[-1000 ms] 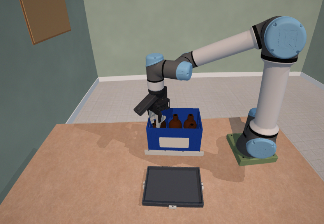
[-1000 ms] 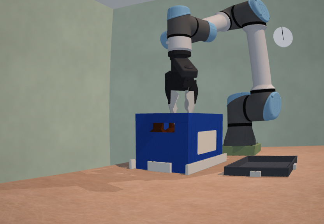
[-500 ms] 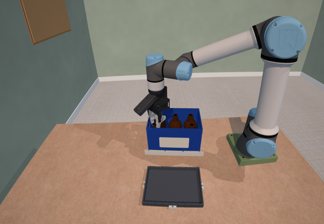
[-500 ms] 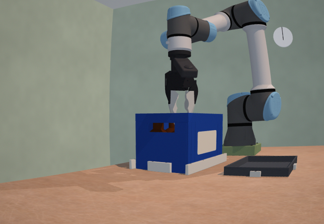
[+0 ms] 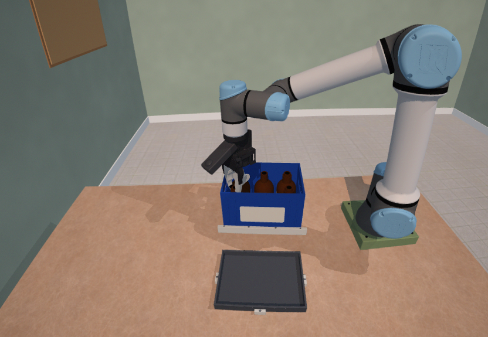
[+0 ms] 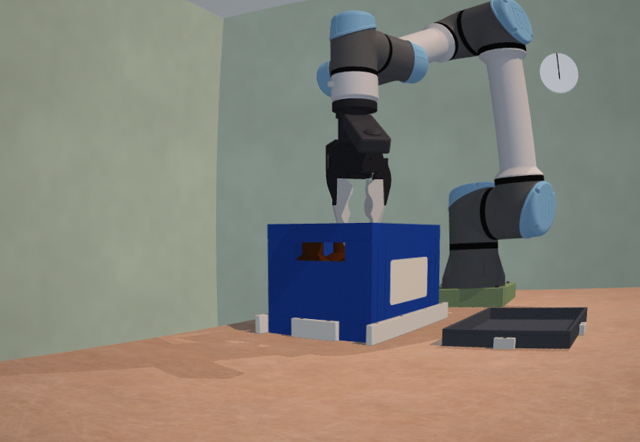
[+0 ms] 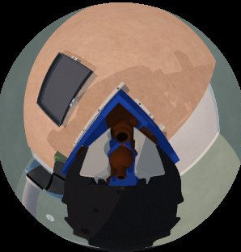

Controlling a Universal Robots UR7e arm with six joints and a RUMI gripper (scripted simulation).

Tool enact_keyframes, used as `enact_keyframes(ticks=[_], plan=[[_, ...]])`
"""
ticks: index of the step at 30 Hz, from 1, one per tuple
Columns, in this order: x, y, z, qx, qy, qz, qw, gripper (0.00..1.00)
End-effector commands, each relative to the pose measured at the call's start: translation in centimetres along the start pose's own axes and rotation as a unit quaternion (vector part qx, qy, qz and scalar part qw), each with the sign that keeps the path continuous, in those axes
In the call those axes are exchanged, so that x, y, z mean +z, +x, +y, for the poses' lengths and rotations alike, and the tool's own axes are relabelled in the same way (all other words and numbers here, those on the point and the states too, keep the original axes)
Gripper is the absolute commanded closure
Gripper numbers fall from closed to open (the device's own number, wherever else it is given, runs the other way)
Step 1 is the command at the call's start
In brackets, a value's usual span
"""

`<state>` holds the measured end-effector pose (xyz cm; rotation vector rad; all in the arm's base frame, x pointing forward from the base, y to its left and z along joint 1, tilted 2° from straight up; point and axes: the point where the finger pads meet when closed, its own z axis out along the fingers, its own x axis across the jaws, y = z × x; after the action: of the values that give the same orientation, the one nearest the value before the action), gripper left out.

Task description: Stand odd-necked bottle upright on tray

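Note:
My gripper (image 5: 235, 187) (image 6: 358, 220) (image 7: 122, 131) points down inside the left end of the blue crate (image 5: 232, 211) (image 6: 320, 292) (image 7: 103, 117). Its pale fingers are shut on the neck of the front left brown bottle (image 7: 122, 126), whose open mouth faces up in the wrist view. Another bottle (image 5: 246, 187) (image 7: 121, 158) stands just behind it. Further bottles (image 5: 263, 186) (image 5: 285, 184) stand at the back, and one (image 5: 289, 189) at the front right. The fingers partly hide the held neck; neck thickness differences cannot be told. The dark tray (image 5: 260, 278) (image 6: 485, 337) (image 7: 65, 90) holds nothing.
A pale strip (image 5: 261, 230) (image 6: 408, 324) lies along the crate's front foot, between crate and tray. Small pale blocks (image 5: 259, 311) (image 6: 504, 343) sit at the tray's edges. The arm's green base plate (image 5: 387, 240) (image 6: 478, 295) is to the right of the crate.

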<state>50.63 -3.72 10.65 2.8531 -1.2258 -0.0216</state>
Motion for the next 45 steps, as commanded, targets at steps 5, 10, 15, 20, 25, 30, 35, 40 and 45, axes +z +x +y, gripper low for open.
enact_keyframes(ticks=[5,10,15,20,25,30,35,40,45], plan=[[-0.05,0.03,-0.02,0.000,0.000,0.001,1.000,1.00],[-0.05,0.03,-0.02,0.000,0.000,0.001,1.000,1.00],[-0.05,0.03,-0.02,0.000,0.000,0.001,1.000,1.00],[-0.05,0.03,-0.02,0.000,0.000,0.001,1.000,1.00],[-0.05,0.03,-0.02,0.000,0.000,0.001,1.000,1.00],[-0.05,0.03,-0.02,0.000,0.000,0.001,1.000,1.00],[-0.05,0.03,-0.02,0.000,0.000,0.001,1.000,0.62],[-0.05,0.03,-0.02,0.000,0.000,0.001,1.000,0.62],[-0.05,0.03,-0.02,0.000,0.000,0.001,1.000,0.62]])
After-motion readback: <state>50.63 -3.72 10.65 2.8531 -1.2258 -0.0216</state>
